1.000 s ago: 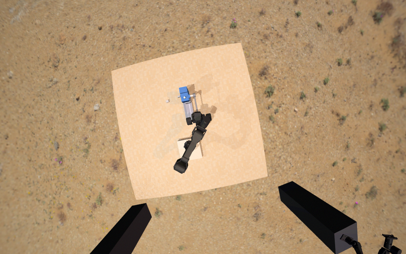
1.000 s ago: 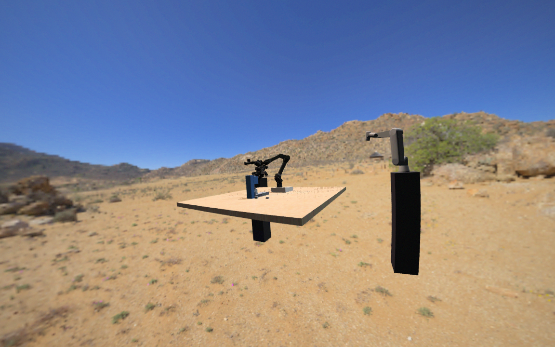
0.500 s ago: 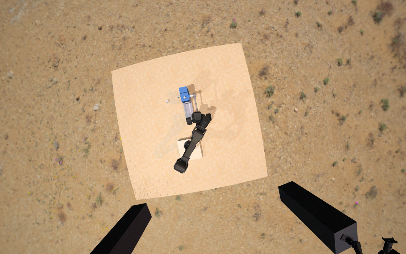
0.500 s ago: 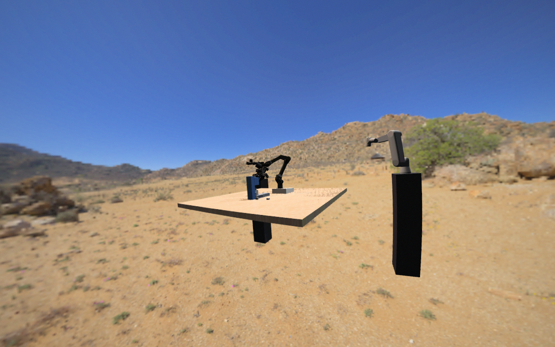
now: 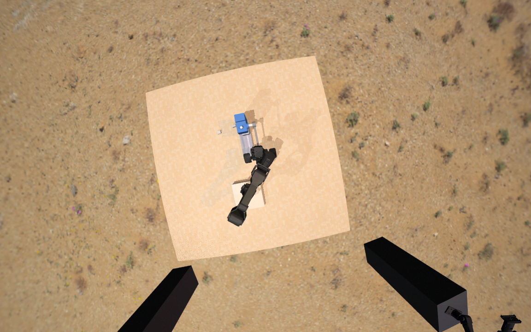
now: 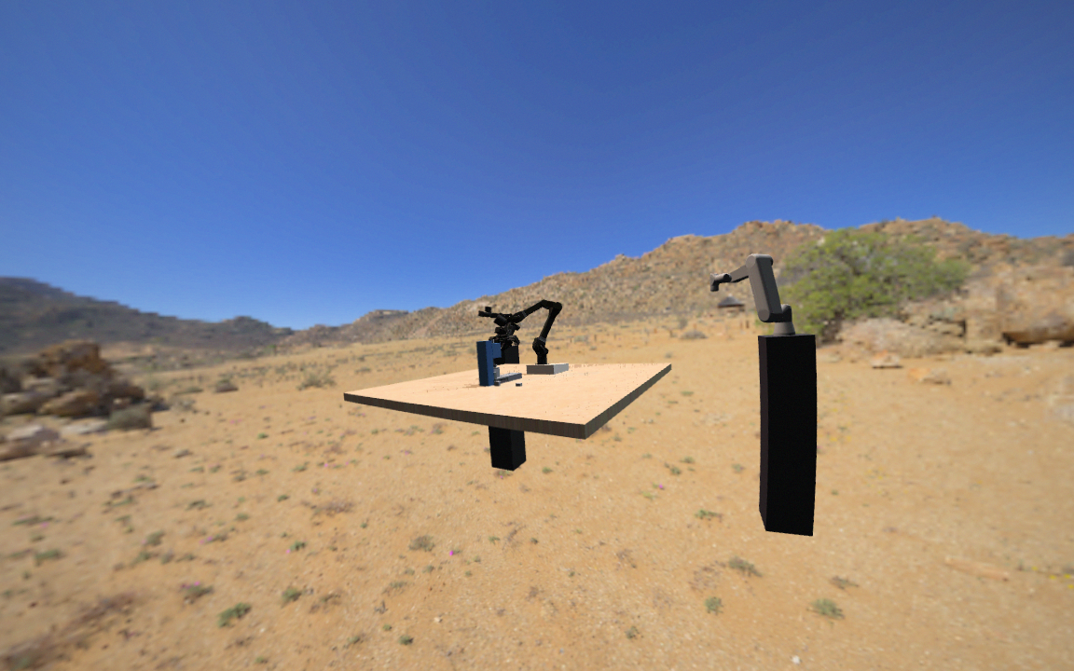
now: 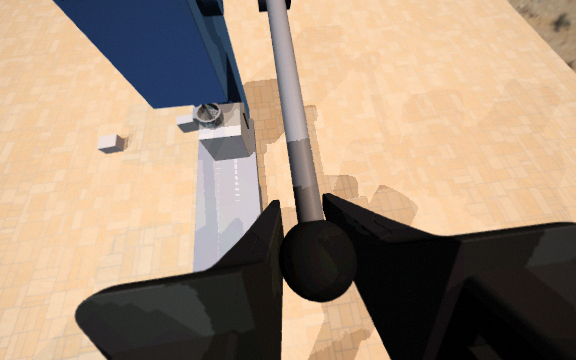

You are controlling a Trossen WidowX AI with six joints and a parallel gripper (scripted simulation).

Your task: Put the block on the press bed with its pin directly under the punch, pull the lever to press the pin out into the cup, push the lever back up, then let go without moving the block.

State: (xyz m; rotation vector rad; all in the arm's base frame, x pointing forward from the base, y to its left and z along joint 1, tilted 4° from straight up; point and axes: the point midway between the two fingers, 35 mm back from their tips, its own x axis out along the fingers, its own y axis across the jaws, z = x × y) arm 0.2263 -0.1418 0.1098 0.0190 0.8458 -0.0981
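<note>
"Black knob [image 7: 318, 261], clamped between the fingers. How should the lever [image 7: 293, 120] [image 5: 256, 136] go?"

"Smoothly along its arc, I'd say, keeping the grip square on the knob."

"And the block [image 7: 225, 135]?"

"On the bed [image 7: 228, 210] [image 5: 245, 144], below the front of the blue press [image 7: 168, 65] [image 5: 241, 123] [image 6: 485, 363]; the wrist view shows it."

"From the top, the press hides it, but shows its own roof, which the wrist view misses."

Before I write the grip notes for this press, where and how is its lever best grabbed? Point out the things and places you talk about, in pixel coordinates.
I'd take the black ball [image 7: 319, 261] at the lever's [image 5: 256, 135] [image 7: 290, 100] free end, fingers on opposite sides, coming from the end away from the blue press head [image 5: 241, 126] [image 7: 153, 55]. The ball is round and wider than the slim rod, so it should resist slipping. The gripper [image 7: 301, 203] is closed on it so.
</note>
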